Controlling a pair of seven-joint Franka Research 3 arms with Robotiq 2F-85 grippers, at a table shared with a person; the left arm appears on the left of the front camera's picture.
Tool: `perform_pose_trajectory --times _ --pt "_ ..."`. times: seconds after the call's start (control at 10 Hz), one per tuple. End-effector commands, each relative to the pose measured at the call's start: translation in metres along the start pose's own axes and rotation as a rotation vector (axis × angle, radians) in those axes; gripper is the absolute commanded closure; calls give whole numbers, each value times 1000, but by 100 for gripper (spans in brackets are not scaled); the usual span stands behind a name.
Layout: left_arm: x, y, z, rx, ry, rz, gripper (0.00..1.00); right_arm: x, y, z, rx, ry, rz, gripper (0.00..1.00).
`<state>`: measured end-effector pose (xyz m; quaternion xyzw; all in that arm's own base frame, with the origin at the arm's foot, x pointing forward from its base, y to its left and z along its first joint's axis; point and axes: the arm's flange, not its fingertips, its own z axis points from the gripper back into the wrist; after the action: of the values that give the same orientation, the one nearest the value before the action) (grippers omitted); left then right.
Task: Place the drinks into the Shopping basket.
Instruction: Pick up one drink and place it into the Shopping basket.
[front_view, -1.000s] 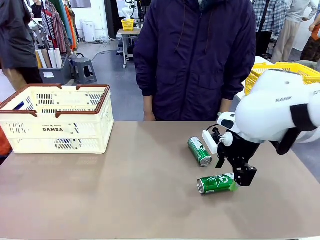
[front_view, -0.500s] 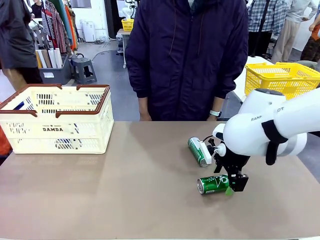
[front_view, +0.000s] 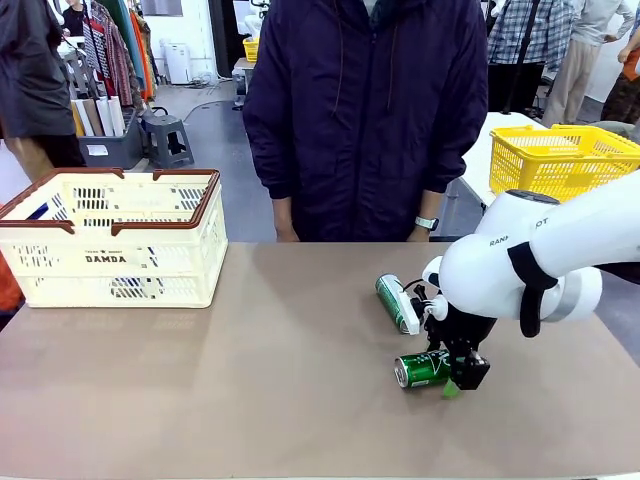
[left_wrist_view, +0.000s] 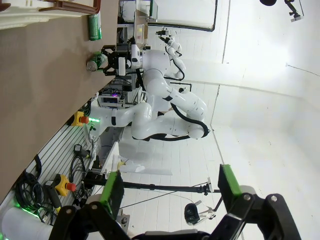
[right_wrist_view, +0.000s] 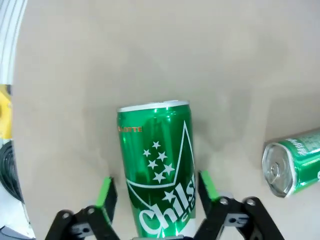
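Note:
Two green drink cans lie on their sides on the brown table at the right: one farther back (front_view: 398, 303), one nearer the front (front_view: 420, 369). My right gripper (front_view: 456, 374) is down at the near can's right end. The right wrist view shows this can (right_wrist_view: 156, 165) between the green pads (right_wrist_view: 106, 192), a narrow gap at each side, jaws open around it; the second can (right_wrist_view: 292, 162) lies off to the right. The Shopping basket (front_view: 110, 262), cream with a brown-red rim, stands at the far left. My left gripper (left_wrist_view: 170, 177) is open and holds nothing, aimed away from the table.
A person in a dark jacket (front_view: 370, 110) stands at the far edge, hands near the table's rim. A yellow mesh basket (front_view: 560, 155) sits behind at the right. The table's middle (front_view: 300, 350) between basket and cans is bare.
My right gripper has sunk lower over the near can and its jaws have narrowed around it. The person has shifted a little to the left. The cans have not moved.

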<state>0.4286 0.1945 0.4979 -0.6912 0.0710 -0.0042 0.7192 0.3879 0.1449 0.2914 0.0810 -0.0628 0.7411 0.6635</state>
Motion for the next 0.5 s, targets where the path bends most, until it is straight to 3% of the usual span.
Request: perform_pose_trajectory --times 0.0,0.4 --pt "-3 -4 2 -14 -8 3 0 -10 17 -6 4 -30 13 100" --pt "-3 -4 2 -14 -8 3 0 -8 17 -2 26 -4 -26 100"
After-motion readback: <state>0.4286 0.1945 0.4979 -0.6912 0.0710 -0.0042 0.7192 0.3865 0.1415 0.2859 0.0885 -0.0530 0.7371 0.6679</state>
